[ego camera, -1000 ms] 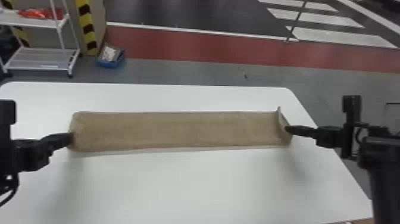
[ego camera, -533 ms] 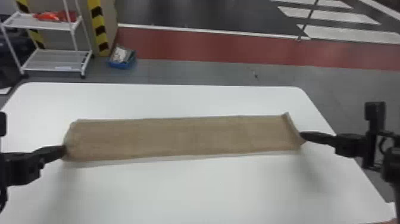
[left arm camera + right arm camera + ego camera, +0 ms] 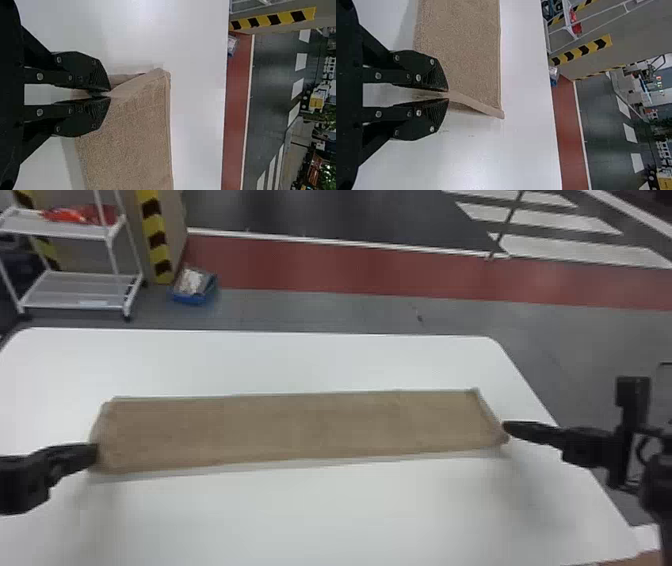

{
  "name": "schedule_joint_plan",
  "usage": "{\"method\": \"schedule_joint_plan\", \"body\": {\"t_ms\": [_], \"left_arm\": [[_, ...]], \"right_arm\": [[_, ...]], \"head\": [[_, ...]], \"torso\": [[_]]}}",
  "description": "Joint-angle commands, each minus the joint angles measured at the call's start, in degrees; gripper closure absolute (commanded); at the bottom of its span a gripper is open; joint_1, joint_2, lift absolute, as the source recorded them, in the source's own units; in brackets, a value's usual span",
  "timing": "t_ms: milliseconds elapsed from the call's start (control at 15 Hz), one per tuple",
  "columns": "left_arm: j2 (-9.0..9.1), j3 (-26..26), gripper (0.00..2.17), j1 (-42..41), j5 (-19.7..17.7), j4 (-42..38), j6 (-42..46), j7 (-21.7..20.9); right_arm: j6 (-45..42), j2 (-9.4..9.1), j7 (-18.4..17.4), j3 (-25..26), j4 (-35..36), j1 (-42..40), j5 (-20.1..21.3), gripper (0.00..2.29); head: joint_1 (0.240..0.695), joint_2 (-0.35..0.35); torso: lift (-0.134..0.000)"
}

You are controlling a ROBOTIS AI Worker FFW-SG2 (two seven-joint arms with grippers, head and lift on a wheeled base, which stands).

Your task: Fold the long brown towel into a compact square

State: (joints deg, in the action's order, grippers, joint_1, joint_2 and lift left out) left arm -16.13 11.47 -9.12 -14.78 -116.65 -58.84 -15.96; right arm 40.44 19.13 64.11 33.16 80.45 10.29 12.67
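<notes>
The long brown towel (image 3: pixel 300 430) lies stretched across the middle of the head view, over the white table (image 3: pixel 320 515). The left gripper (image 3: pixel 110 94) pinches its end on the left side – the right gripper (image 3: pixel 448 95) pinches the other end, on the right. Holding both ends probably keeps it straight, so a fold can come out neat.

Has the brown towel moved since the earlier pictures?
Yes, toward the robot: in the head view, the gap between the brown towel and the far edge of the white table has grown.
</notes>
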Motion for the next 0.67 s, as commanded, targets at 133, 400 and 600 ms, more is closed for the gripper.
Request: {"method": "schedule_joint_plan", "body": {"t_ms": [133, 400, 600], "left_arm": [[0.13, 2.0, 0.03, -0.8, -2.4, -0.9, 1.1, 1.2], [0.31, 5.1, 0.03, -3.1, -7.5, -3.1, 1.4, 1.6], [1.98, 5.8, 0.04, -4.8, -9.5, -4.5, 1.4, 2.8]], "right_arm": [[-1.1, -0.59, -2.7, 1.7, 0.9, -0.6, -1.2, 0.05], [-2.0, -4.72, -6.6, 2.3, 6.1, -1.0, -4.0, 0.05], [-2.9, -10.08, -6.5, -3.1, 9.5, -0.2, -4.1, 0.27]], "head": [[0.695, -0.197], [0.695, -0.192], [0.695, -0.170]], "torso": [[-0.124], [-0.124], [-0.124]]}}
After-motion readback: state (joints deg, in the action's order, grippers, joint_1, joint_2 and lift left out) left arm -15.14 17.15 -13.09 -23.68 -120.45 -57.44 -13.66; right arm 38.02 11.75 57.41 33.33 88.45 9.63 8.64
